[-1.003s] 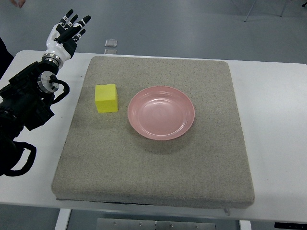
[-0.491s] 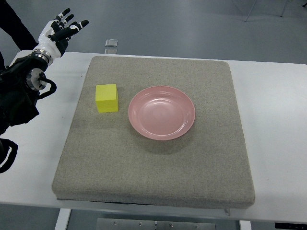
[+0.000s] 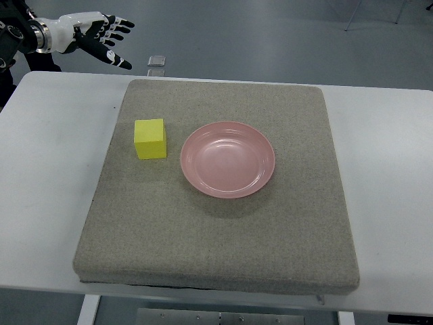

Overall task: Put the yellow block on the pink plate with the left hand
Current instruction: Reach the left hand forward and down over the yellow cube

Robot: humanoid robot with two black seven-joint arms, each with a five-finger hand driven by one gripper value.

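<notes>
Yellow block [image 3: 150,138] is what you want to find first: it sits flat on the grey felt mat [image 3: 216,237], on the mat's left half, just beside the pink plate [image 3: 227,160] but not touching it. You can see the plate lying near the mat's middle with nothing in it. The mat covers most of the white worktop [image 3: 47,176]. Look to the top left corner for the left robot hand [image 3: 91,37] (white palm, black fingers tipped in white); it is up beyond the far edge of the worktop, well apart from the block, with its fingers [image 3: 120,24] spread and pointing to the picture's right, holding nothing. A small grey square thing [image 3: 157,61] lies on the floor just past the worktop's far edge; you cannot tell what it is.
</notes>
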